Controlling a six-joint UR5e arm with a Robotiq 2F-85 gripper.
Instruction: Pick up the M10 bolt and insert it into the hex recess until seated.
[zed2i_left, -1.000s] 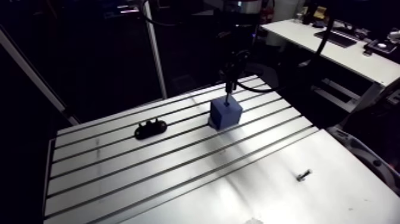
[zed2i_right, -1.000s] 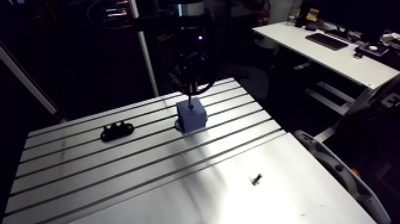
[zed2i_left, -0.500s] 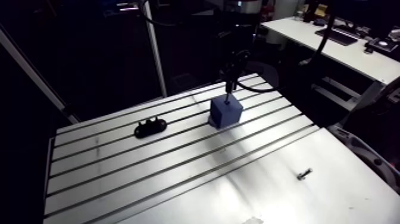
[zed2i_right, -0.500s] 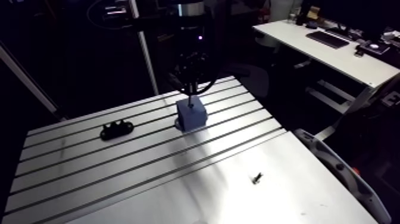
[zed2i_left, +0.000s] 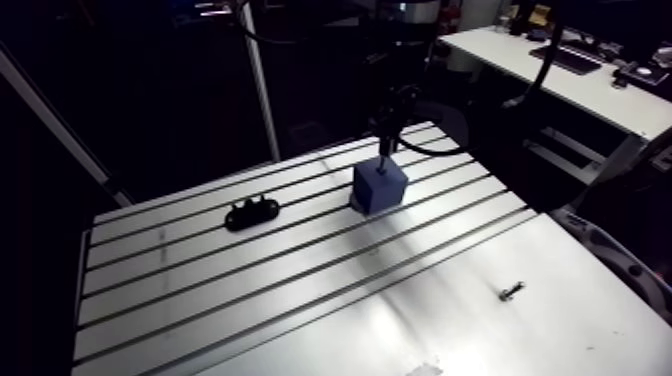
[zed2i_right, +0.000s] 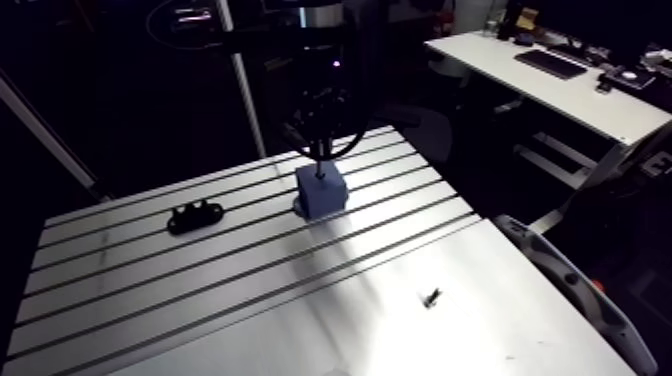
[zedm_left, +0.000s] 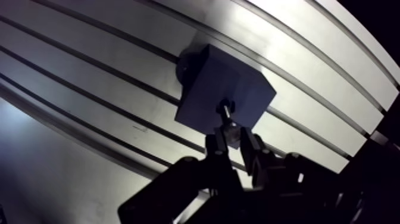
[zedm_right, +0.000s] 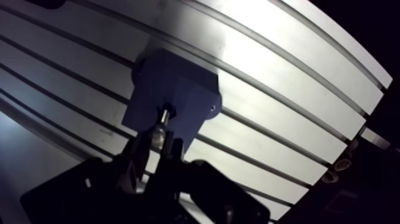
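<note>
The slotted table (zed2i_left: 200, 290) carries the blue block (zed2i_left: 378, 190) toward its far side, with a black bracket (zed2i_left: 251, 213) well apart from it. Compared with the earlier arm views almost nothing has shifted: the gripper (zedm_left: 233, 140) stands over the block as before. Its 2 fingers are clamped on the M10 bolt (zedm_left: 227, 118), whose tip meets the hex recess (zedm_left: 226, 106). My judgement is that the insertion has stalled or is creeping, and the bolt is not yet seated. A loose screw (zed2i_left: 511, 291) lies well apart.
</note>
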